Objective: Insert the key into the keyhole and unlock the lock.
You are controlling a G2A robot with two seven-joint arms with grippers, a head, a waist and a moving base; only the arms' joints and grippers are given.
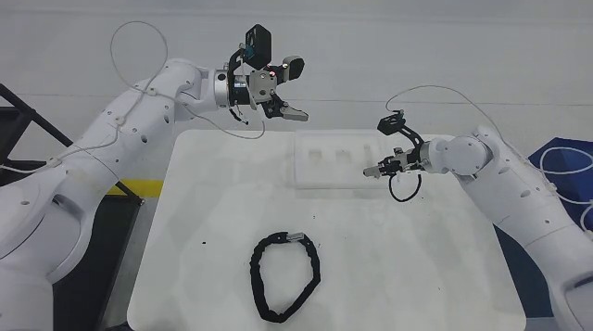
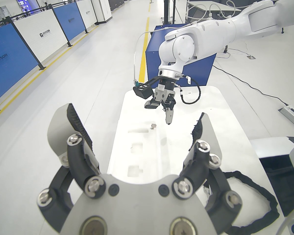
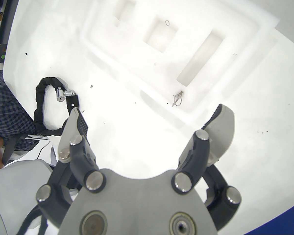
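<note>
left gripper (image 1: 296, 90): hung in the air off the table's (image 1: 417, 266) far left corner, jaws spread wide, holding nothing.
chain lock (image 1: 255, 280): lay in a closed loop on the near part of the table, well apart from both grippers; its silver cylinder (image 3: 60, 95) joined the two ends and nothing was in the keyhole.
foam tray (image 1: 310, 178): sat at the far middle of the table, its three recesses looking bare.
key (image 3: 177, 98): rested on the tray's flat surface, just past the end of the long recess, on its small ring; nothing touched it.
right gripper (image 3: 147, 112): hovered over the tray's right end, near the key but above it, jaws apart and empty.
done so far: as far as i could judge, only the approach to the key.
left to do: grasp the key, carry it across to the lock, most likely steady the cylinder with the other arm, push the key in and turn it.
</note>
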